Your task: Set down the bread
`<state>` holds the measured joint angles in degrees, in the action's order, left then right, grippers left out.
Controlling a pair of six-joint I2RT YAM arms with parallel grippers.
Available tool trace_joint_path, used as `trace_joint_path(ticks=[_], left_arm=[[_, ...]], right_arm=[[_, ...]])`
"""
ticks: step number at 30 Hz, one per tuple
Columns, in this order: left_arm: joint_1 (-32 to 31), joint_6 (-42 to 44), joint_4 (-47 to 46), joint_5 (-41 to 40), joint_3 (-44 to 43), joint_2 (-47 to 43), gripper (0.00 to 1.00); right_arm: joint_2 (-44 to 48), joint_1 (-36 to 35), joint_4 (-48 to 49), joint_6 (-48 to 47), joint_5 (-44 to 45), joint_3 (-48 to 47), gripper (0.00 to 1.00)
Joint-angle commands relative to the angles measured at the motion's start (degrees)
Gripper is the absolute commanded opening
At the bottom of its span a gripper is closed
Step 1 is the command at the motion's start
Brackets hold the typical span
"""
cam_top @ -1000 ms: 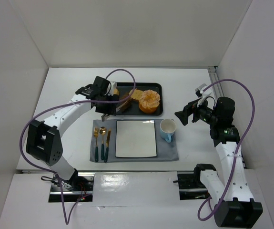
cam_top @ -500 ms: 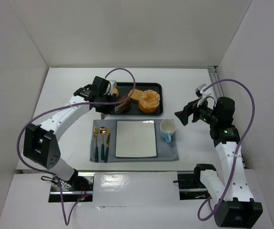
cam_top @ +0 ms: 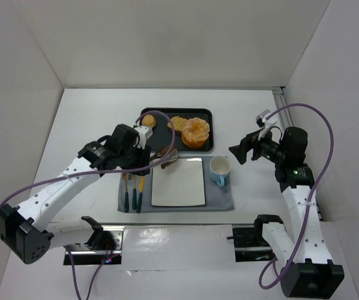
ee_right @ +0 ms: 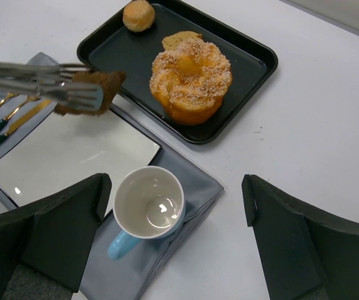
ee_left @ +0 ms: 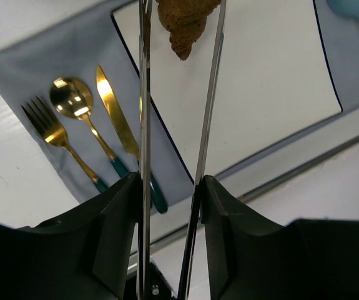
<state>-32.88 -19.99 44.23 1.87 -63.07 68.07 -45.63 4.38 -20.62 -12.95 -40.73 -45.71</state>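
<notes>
Looking down, you see your left gripper (ee_left: 170, 185) with jaws clamped on the tongs (ee_left: 211, 94), which pinch the bread (ee_left: 185, 22) over the plate's (cam_top: 178, 184) far left corner. Your right gripper (cam_top: 236, 152) hangs open-jawed beside the cup (ee_right: 148, 205).

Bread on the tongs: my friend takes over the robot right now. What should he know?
Left gripper: shut on the tongs, which pinch a brown bread piece above the white plate, near its far-left corner.
Right gripper: open, empty, near the cup.
Done: bread piece is off the black tray.
Left: lower it onto the plate, release.
A big bun and small roll sit on the tray.
</notes>
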Motion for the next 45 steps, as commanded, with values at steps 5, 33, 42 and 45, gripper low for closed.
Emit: trace_joint_path(ticks=[5, 33, 42, 45], left_arm=[[-7.36, -4.62, 2.96, 1.38, 0.75, -6.02, 0.12], [-8.16, -4.62, 4.02, -2.75, 2.51, -6.02, 0.65], [-8.16, -5.15, 5.78, -9.95, -1.61, -6.54, 0.65], [-8.16, -4.63, 6.92, -12.85, -5.20, -5.85, 0.65]], right_arm=[[-0.43, -0.25, 0.76, -0.50, 0.48, -0.60, 0.99], [-0.96, -0.25, 0.76, -0.50, 1.00, -0.60, 0.99], [-0.96, -0.25, 0.76, -0.50, 1.00, -0.60, 0.99], [-0.96, -0.25, 0.76, -0.50, 1.00, -0.60, 0.99]])
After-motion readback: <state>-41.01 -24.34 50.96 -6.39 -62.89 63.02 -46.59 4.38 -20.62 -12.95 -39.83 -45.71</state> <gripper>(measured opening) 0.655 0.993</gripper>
